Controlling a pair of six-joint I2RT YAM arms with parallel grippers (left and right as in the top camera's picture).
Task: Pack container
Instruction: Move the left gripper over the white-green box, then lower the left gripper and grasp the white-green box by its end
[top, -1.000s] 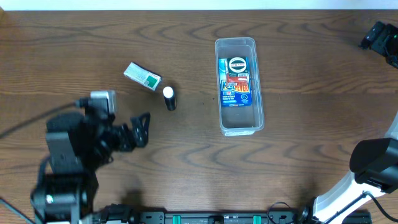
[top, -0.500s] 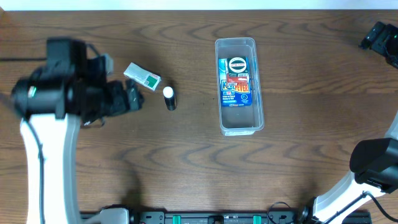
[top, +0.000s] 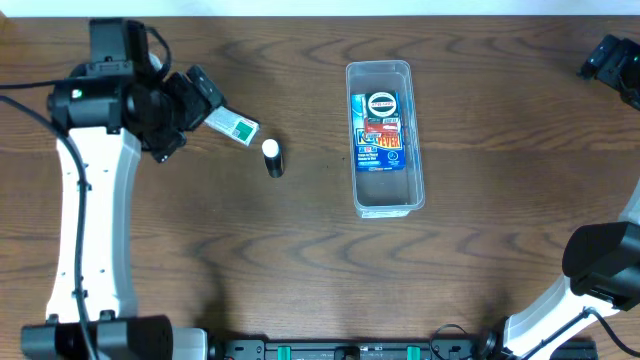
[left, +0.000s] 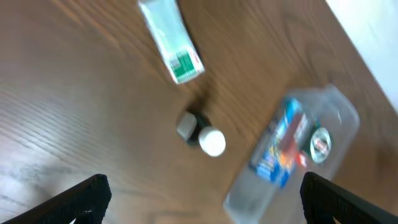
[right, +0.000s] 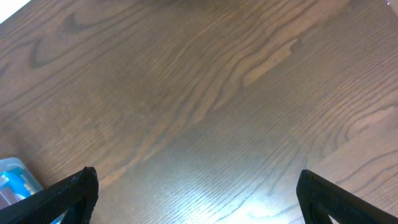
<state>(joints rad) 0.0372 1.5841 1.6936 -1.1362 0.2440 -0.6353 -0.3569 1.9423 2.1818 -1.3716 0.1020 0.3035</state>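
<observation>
Container (top: 386, 200): centre-right on table (top: 480, 250), holding blue packet (top: 378, 132). Small box (top: 234, 125) and white-capped tube (top: 272, 158): to its left. Left gripper (left: 200, 198): spread wide, empty, beside box. Right gripper (right: 198, 200): spread wide, far right.

Clear glossy plastic container (top: 383, 200) on wood-grain table (top: 500, 150)
</observation>
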